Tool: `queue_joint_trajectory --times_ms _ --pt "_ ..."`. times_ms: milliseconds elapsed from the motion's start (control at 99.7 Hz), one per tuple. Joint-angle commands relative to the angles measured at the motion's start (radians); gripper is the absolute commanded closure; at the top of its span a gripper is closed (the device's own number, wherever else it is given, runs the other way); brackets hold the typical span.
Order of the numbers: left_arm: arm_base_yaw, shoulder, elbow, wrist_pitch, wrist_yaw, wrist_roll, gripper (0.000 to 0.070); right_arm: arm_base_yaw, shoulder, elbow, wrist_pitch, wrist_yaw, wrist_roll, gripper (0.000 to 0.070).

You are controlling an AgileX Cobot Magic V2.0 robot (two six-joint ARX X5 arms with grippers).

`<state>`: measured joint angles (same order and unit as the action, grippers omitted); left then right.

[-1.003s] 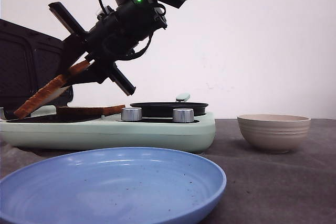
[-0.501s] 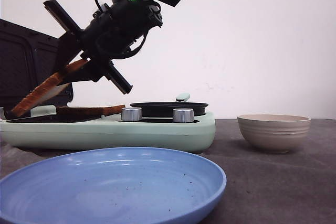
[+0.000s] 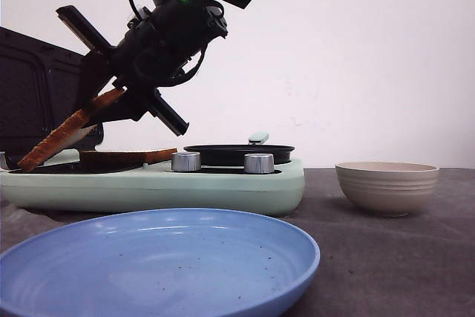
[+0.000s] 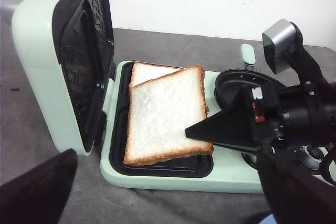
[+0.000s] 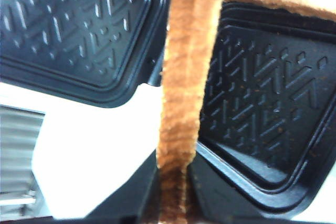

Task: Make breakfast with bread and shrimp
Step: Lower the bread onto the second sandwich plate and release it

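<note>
Compared with a second ago, the right end effector (image 3: 100,102) sits slightly lower and further toward the left end of the sandwich maker (image 3: 223,183), and the slice it carries hangs a little steeper; half a second ago that slice's low corner was a touch higher than it is now. The right end effector is clamped on one corner of the tilted bread slice (image 4: 165,114), the brown crust pinched between its two black fingers (image 5: 142,198). The slice slopes down from the grip, its low corner at or just above the left edge of the maker's open baking tray (image 4: 118,156); contact cannot be told. Under it a second bread slice (image 4: 149,69) lies flat in the tray, partly covered. The maker's lid (image 4: 68,56) stands open and upright at the tray's left side, close beside the tilted slice. A round black pan (image 3: 239,152) and two silver knobs (image 3: 185,161) occupy the maker's right half. On the tabletop (image 3: 386,257), a blue plate (image 3: 159,257) lies near the front edge and a beige bowl (image 3: 387,185) stands to the right of the maker. The left end effector (image 4: 168,198) shows only dark finger edges, set wide apart around nothing.
</note>
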<state>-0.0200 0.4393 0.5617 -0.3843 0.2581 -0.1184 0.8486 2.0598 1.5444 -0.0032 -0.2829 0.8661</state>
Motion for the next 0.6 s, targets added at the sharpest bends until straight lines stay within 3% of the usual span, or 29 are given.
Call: queue_joint_trajectory --times_ms 0,100,231,341,592 --pt "0.0 0.002 0.002 0.011 -0.003 0.0 0.0067 0.019 0.026 0.028 0.008 0.011 -0.03 0.0495" --pt "0.0 0.002 0.002 0.011 -0.003 0.0 0.0067 0.022 0.026 0.028 0.008 0.028 -0.039 0.0358" --pt "0.0 0.002 0.002 0.011 -0.003 0.0 0.0067 0.026 0.026 0.028 0.008 0.029 -0.075 0.0318" --pt "0.0 0.002 0.002 0.011 -0.003 0.0 0.0067 0.026 0.026 0.028 -0.014 0.037 -0.089 0.02" --pt "0.0 0.002 0.002 0.011 -0.003 0.0 0.0067 0.021 0.026 0.028 -0.081 0.056 -0.135 0.0191"
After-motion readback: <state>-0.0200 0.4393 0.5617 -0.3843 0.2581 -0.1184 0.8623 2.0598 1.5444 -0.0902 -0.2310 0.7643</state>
